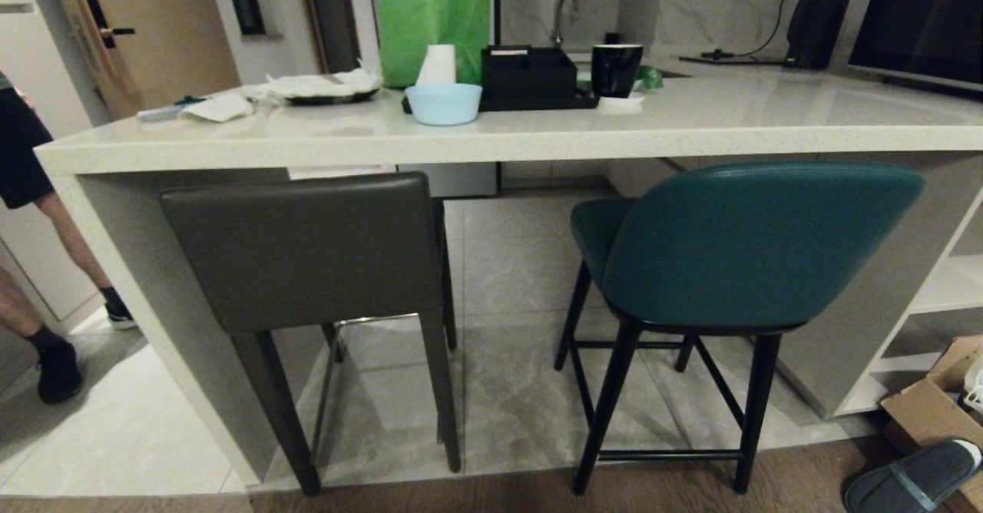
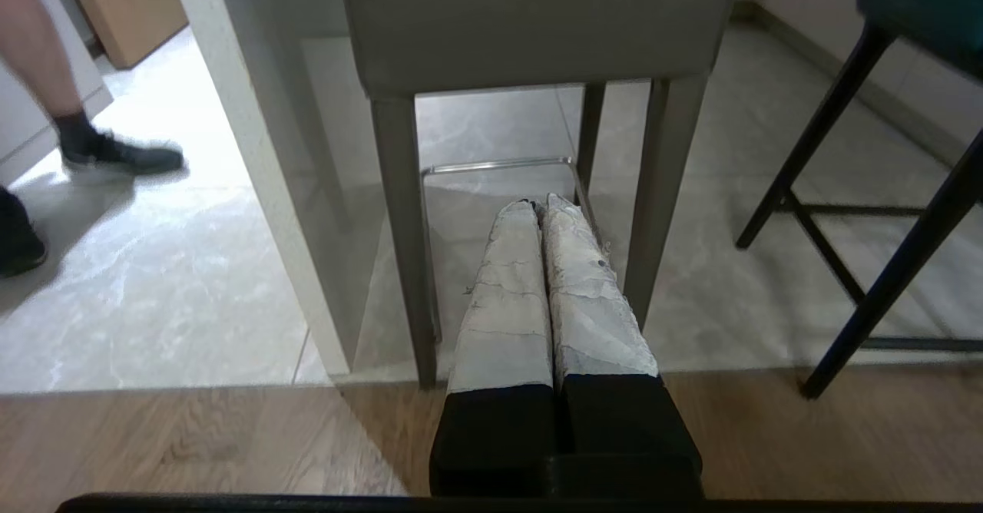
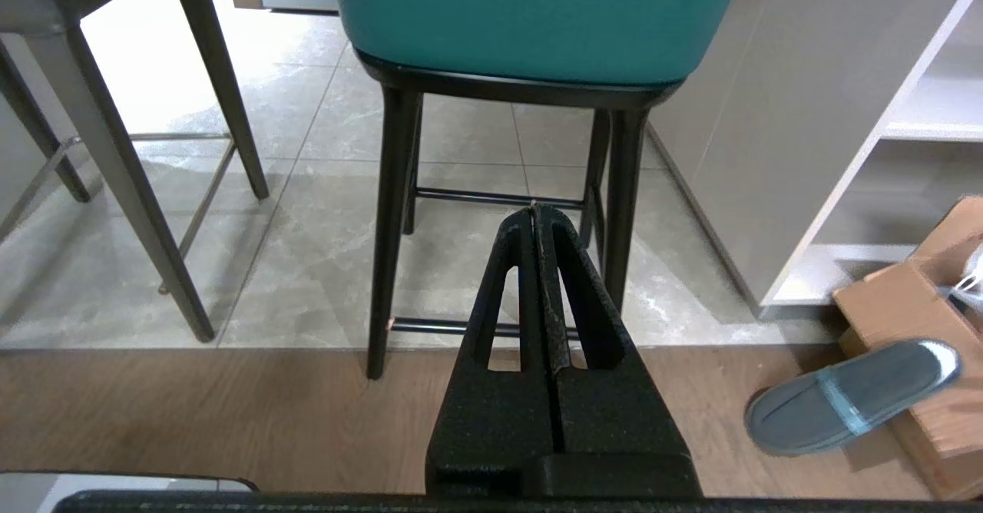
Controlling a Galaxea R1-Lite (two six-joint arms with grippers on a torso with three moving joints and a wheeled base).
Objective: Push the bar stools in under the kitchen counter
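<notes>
From the head view we note the kitchen counter (image 1: pixel 537 140), its pale speckled worktop running across the scene, with both bar stools standing at its near edge. The dark grey stool (image 1: pixel 307 248) sits at the worktop's left end, just beside the slab end panel (image 1: pixel 146 282), its square back just below the worktop's edge, the rear legs standing on tile at the edge of the wood floor. The teal stool (image 1: pixel 737 244) stands toward the worktop's right end, near the open white shelving (image 1: pixel 941 290), its curved back just below the worktop's edge and its seat reaching in under the slab. On the worktop we see a light blue bowl (image 1: pixel 444 104), a black mug (image 1: pixel 616 69) and a black tray (image 1: pixel 530 75). A person's legs (image 1: pixel 46 267) stand beyond the end panel; a cardboard box (image 1: pixel 925 405) and a grey slipper (image 1: pixel 914 474) lie on the floor below the shelving. From the left wrist view, the left gripper (image 2: pixel 540 204) points at the grey stool's legs, its cloth-wrapped fingers (image 2: pixel 507 298) pressed together, holding nothing. From the right wrist view, the right gripper (image 3: pixel 534 207) faces the teal stool's legs, black fingers (image 3: pixel 572 282) likewise pressed together and empty.
</notes>
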